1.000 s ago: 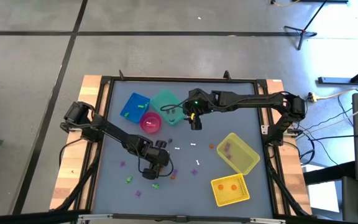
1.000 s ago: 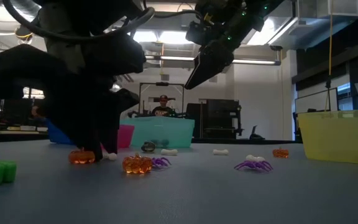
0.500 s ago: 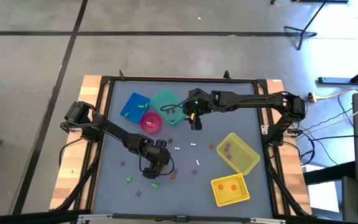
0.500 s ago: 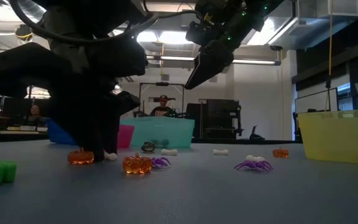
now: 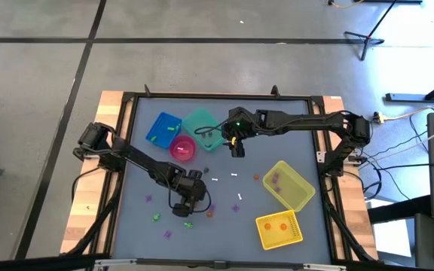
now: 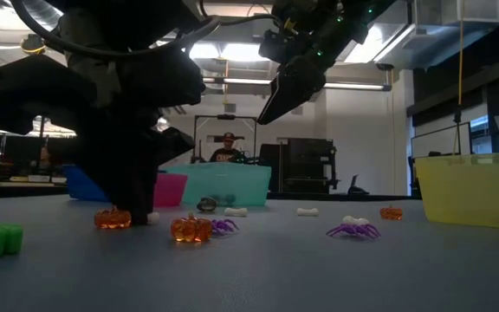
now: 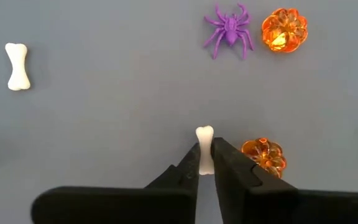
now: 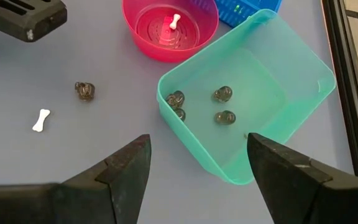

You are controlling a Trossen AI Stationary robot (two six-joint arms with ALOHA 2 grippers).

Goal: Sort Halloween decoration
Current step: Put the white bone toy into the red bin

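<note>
Layout around the round bowl [image 5: 183, 148] on the tabletop [image 5: 300, 135]

Two square bins [image 5: 163, 129] [image 5: 203, 128] lie just behind the bowl; the right end effector [image 5: 236, 150] hangs right of it; the left end effector [image 7: 205, 163] is before it, its fingers pinching a bone [image 7: 204, 149]; two tubs [image 5: 289, 184] [image 5: 279, 229] sit far right.

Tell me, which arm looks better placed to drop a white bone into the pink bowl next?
Left, probably: its tool is already shut on a white bone. The right tool hangs open above the teal bin.

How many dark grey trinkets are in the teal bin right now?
4, by the right wrist view: all in the teal bin, at and. One more dark trinket lies outside on the table. The bin wall may hide others.
</note>
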